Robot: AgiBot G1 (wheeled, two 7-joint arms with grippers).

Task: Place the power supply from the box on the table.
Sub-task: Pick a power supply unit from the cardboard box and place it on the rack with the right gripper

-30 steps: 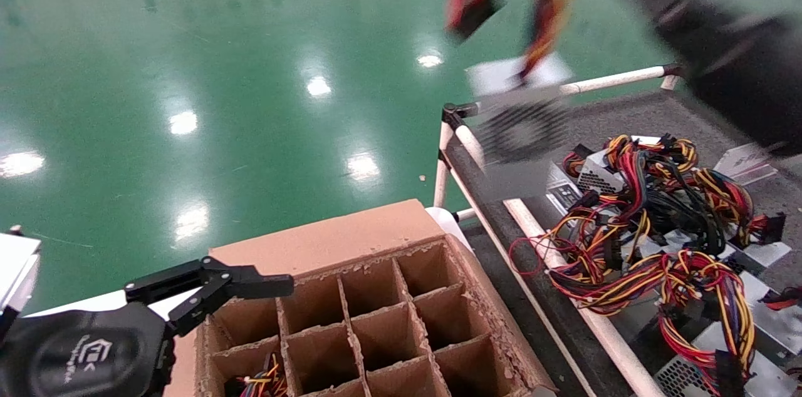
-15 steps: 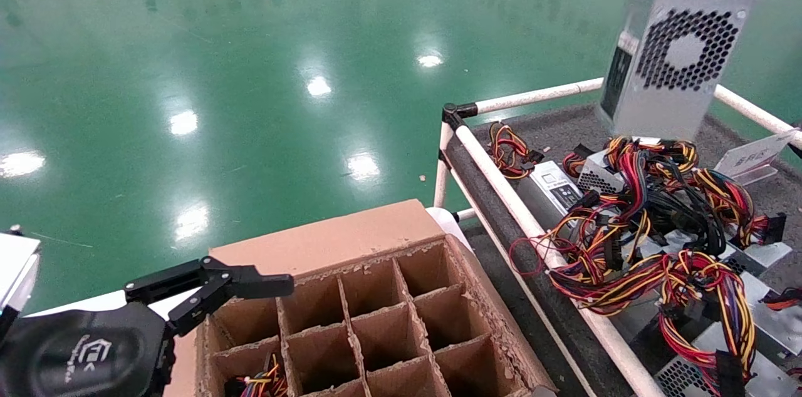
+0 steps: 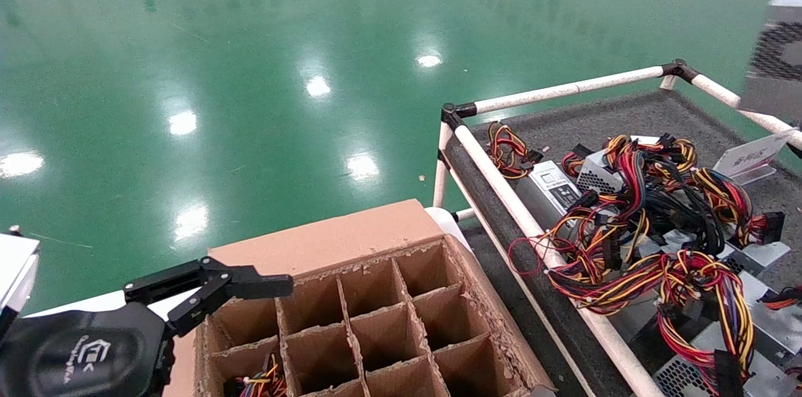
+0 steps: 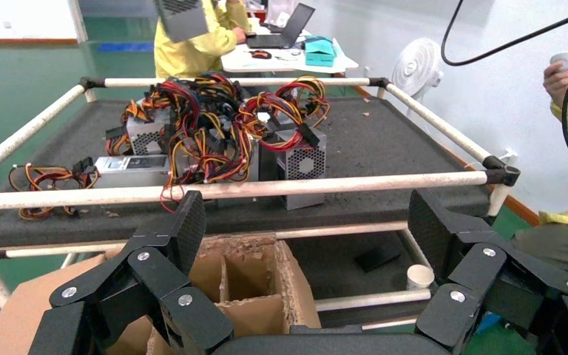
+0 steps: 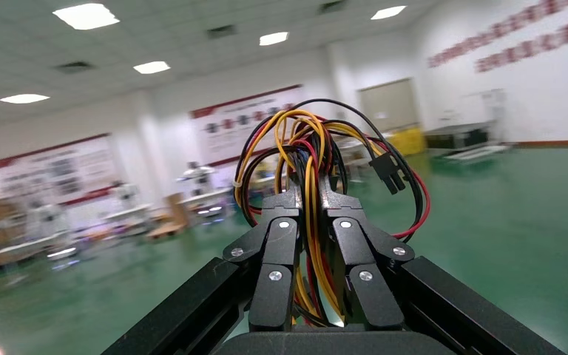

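The power supply [image 3: 775, 52] hangs in the air at the right edge of the head view, over the far right rail of the table [image 3: 626, 118]; it also shows high above the table as a grey box [image 4: 181, 15] in the left wrist view. My right gripper [image 5: 309, 194] is shut on its bundle of red, yellow and black wires [image 5: 318, 140]; the metal body is hidden in that view. The box [image 3: 376, 322] stands below at the near left, most cells empty. My left gripper [image 3: 219, 287] stands open beside the box's left corner, nothing between its fingers [image 4: 188, 222].
A heap of power supplies with tangled wires [image 3: 651, 221] covers the table's near right part. White pipe rails [image 3: 564, 90] frame it. A white label card [image 3: 749, 159] stands at the right. One box cell holds wires [image 3: 263, 381]. A paper cup [image 4: 420, 276] sits under the table.
The power supply has swung to the right, from above the table's far left corner across the table to the right edge of the head view. The left arm has not moved.
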